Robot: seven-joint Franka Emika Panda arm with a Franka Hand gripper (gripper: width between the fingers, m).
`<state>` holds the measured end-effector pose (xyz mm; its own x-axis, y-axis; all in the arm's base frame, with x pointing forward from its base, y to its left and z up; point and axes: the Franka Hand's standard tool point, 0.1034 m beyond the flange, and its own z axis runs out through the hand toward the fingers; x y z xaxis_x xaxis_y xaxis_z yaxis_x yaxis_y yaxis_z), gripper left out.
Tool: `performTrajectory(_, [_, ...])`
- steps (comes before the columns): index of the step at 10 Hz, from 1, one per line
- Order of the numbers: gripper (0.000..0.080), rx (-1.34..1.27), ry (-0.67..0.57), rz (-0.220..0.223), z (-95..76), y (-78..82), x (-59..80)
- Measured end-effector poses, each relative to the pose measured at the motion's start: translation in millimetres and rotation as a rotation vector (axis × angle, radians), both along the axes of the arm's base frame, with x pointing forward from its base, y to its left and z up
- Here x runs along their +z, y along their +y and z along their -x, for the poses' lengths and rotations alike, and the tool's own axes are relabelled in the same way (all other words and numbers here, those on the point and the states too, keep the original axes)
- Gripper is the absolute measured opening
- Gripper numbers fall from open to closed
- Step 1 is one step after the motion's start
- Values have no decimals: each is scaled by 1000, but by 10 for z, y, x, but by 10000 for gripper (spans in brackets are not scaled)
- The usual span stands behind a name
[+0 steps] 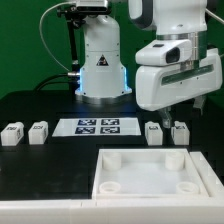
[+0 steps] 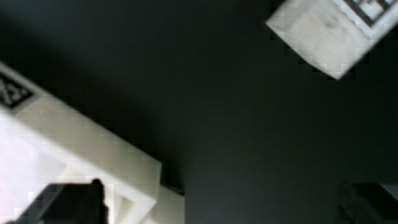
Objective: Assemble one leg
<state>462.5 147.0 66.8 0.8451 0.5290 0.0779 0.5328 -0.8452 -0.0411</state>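
Observation:
Four small white legs stand in a row on the black table. Two are at the exterior view's left (image 1: 12, 134) (image 1: 38, 131) and two at its right (image 1: 153, 132) (image 1: 180, 131). My gripper (image 1: 180, 114) hangs just above the rightmost leg. In the wrist view my gripper (image 2: 222, 205) is open, with dark table and a corner of the large white tray between its fingers. One dark finger (image 2: 71, 205) shows over the corner of the large white tray (image 2: 80, 150), which has a tag on its outer side. Another tagged white piece (image 2: 338, 35) lies further off.
The marker board (image 1: 97, 126) lies in the middle of the row. The large white tray with round corner sockets (image 1: 150, 172) lies in front, toward the exterior view's right. The robot base (image 1: 100, 70) stands behind.

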Motion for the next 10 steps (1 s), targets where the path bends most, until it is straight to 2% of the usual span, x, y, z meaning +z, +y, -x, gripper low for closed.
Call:
performTrajectory(1, [649,-71,7,-6,7,11,-4])
performTrajectory(3, [649,-420,70,-19,223,142,-99])
performTrajectory(4, [649,-569,91,-29,269,194,-102])
performTrajectory(6, [649,-566,131,-10,287,177,-109])
performTrajectory(8, [649,-565,127,-12,285,184,-111])
performTrajectory(9, [649,-582,247,43,414,144,-160])
performTrajectory(10, [649,-592,339,82,388,180,-157])
